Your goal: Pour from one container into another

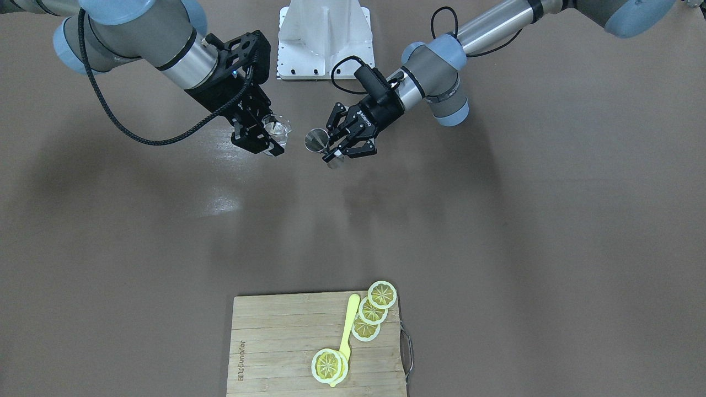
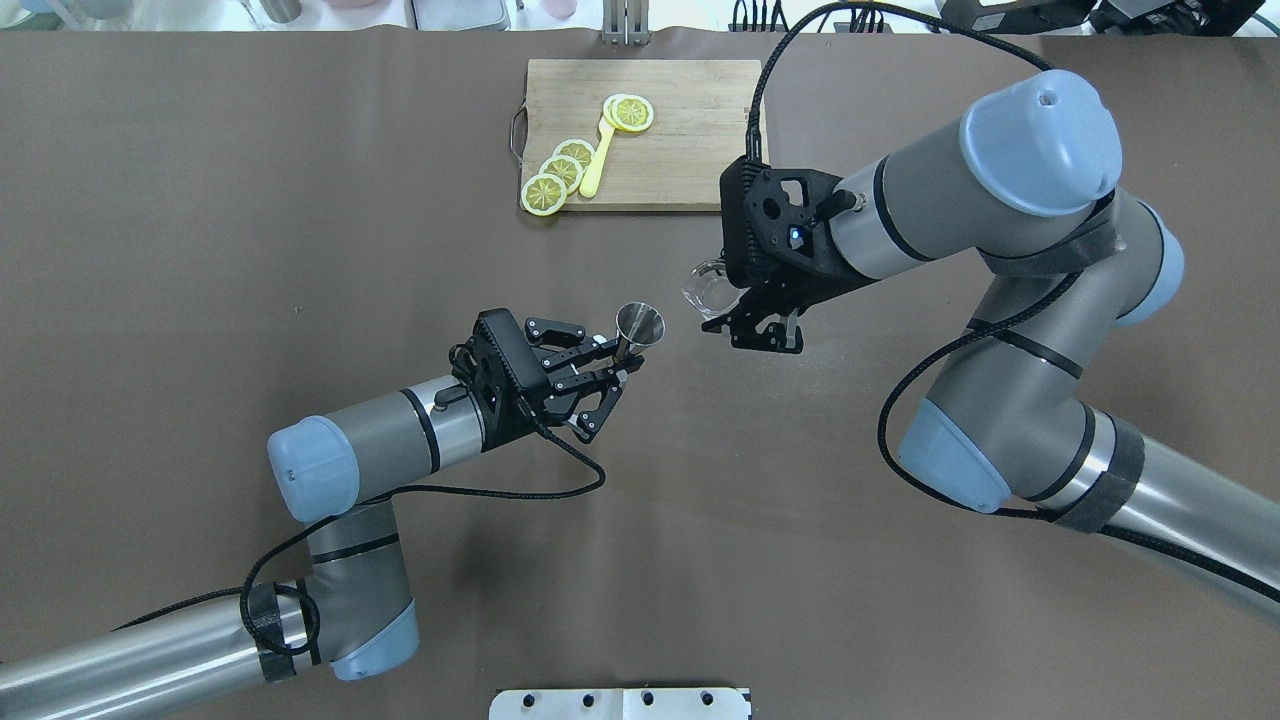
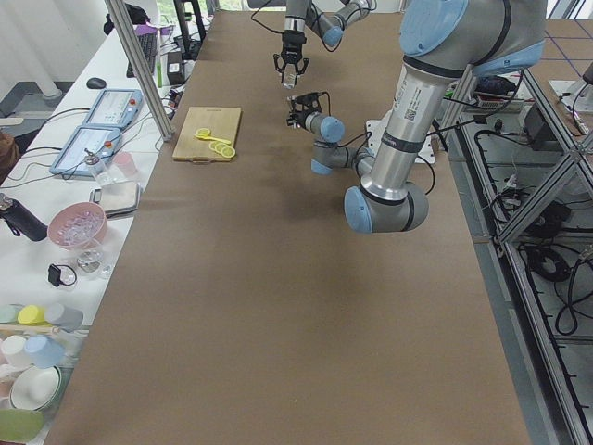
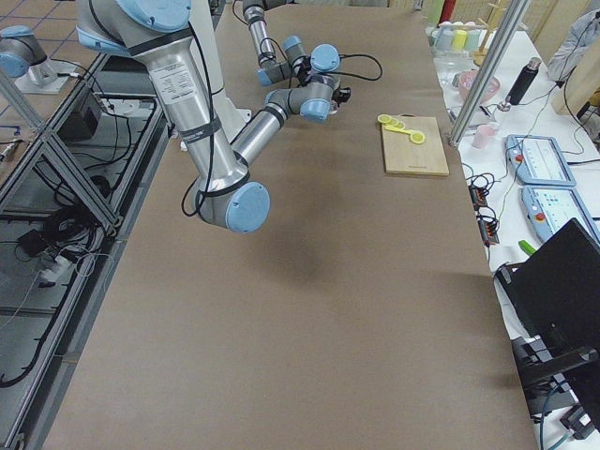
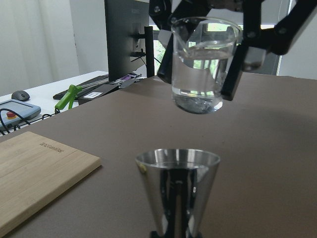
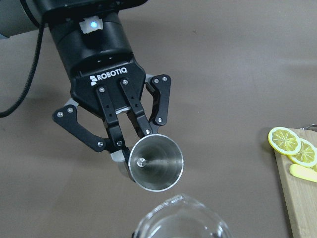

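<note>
The small clear glass (image 2: 708,285) hangs upright above the table with clear liquid in it, and my right gripper (image 2: 722,300) is shut on it. My left gripper (image 2: 622,362) is shut on the narrow waist of the grey metal jigger (image 2: 640,325), whose open cone faces up. In the left wrist view the glass (image 5: 203,64) floats higher than the jigger (image 5: 177,191) and a little beyond it, apart from it. From the right wrist camera the jigger's mouth (image 6: 156,163) looks empty, with the glass rim (image 6: 181,223) just below it in the picture.
A wooden cutting board (image 2: 690,150) lies at the far side of the table, with lemon slices (image 2: 560,172) and a yellow utensil (image 2: 597,160) on it. The white robot base (image 1: 324,38) stands at the near edge. Cups and bowls (image 3: 79,222) sit on a side bench.
</note>
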Robot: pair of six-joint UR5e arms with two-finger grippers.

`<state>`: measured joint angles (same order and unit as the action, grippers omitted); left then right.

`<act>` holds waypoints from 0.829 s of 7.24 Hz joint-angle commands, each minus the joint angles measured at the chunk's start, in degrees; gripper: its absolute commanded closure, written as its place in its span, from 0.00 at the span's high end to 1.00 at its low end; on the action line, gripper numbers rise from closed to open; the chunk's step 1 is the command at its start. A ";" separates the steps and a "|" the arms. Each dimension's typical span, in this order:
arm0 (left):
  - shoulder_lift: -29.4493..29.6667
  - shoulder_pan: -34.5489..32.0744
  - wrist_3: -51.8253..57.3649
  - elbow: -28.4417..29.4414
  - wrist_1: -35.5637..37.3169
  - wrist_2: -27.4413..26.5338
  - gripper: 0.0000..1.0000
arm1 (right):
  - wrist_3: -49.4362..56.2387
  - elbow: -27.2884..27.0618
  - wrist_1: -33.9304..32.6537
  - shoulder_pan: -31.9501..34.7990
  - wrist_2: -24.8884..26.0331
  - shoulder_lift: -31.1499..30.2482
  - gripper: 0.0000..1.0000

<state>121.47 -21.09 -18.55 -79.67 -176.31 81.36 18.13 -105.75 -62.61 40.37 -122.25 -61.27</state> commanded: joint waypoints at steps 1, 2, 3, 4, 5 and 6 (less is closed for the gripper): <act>0.08 0.00 0.00 0.13 -0.09 0.03 0.00 | 4.17 -0.86 -3.46 -0.47 -0.61 0.27 0.00; 0.16 0.00 0.00 0.13 0.00 -0.06 0.00 | 6.20 -2.17 -6.35 -0.47 -0.97 0.27 0.00; 0.17 0.00 0.00 0.13 0.00 -0.06 0.00 | 7.18 -2.53 -8.73 -0.91 -1.14 1.14 0.00; 0.17 0.00 0.00 0.22 0.00 -0.06 0.00 | 7.27 -2.54 -10.67 -1.35 -1.06 2.28 0.00; 0.17 0.00 0.09 0.22 0.00 -0.06 0.00 | 7.27 -2.54 -13.21 -1.96 -0.88 3.60 0.00; 0.17 0.00 0.35 0.22 0.00 -0.06 0.00 | 7.36 -2.54 -15.32 -1.96 -0.79 4.65 0.00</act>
<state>121.64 -21.10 -18.42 -79.47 -176.31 81.30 25.34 -108.24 -75.15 38.68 -123.17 -58.01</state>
